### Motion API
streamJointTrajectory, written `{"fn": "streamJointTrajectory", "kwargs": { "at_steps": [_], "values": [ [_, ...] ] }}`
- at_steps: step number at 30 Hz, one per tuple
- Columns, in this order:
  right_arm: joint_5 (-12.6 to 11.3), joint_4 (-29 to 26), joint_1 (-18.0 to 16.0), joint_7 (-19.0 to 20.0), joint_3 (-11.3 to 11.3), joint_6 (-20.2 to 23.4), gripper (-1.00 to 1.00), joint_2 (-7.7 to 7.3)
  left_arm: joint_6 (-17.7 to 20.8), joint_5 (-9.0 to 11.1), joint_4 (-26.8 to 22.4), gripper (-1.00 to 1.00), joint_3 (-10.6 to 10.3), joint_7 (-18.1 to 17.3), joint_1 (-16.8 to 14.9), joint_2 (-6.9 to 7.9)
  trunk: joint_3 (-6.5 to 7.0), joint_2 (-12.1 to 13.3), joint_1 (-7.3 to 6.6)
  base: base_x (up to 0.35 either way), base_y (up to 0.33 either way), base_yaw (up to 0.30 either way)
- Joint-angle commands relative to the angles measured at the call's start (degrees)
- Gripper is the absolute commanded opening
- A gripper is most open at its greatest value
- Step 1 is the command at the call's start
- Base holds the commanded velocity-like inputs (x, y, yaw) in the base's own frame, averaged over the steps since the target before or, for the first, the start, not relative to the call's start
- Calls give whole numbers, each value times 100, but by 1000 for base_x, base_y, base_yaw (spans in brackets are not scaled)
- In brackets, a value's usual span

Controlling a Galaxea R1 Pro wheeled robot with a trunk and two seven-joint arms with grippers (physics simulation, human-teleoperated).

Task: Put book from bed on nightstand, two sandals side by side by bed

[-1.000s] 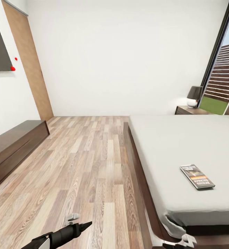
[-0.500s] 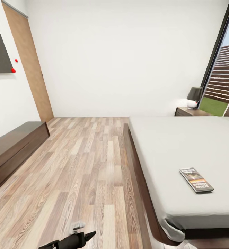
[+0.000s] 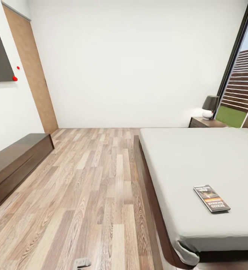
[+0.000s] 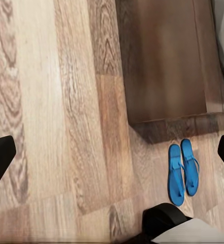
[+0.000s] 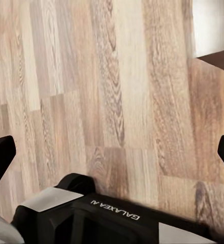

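The book lies flat on the bed toward 4 o'clock in the head view, with the nightstand at 2 o'clock by the window. In the left wrist view both sandals sit side by side on the wood floor, just beside a dark wooden frame. The left end effector and right end effector both hang released above the floor, fingertips wide apart and holding nothing.

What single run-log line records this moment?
book: flat on bed | sandals: side by side on floor | nightstand: lamp only | left hand: open, empty | right hand: open, empty
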Motion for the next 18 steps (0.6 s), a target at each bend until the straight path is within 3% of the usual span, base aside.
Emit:
{"fn": "streamJointTrajectory", "kwargs": {
  "at_steps": [1,6,18],
  "values": [
    [-55,15,-7,24,1,58,100,24,-26,-4,7,100,9,-13,1,-2,-5,-1,-1,0,0,0],
    [-54,10,-6,23,1,76,100,110,-34,-14,2,100,16,-6,20,-15,-5,-1,-1,0,0,0],
    [-10,25,-1,30,1,143,100,124,-35,-15,1,100,17,-2,23,-17,-5,-1,-1,0,0,0]
  ]
}}
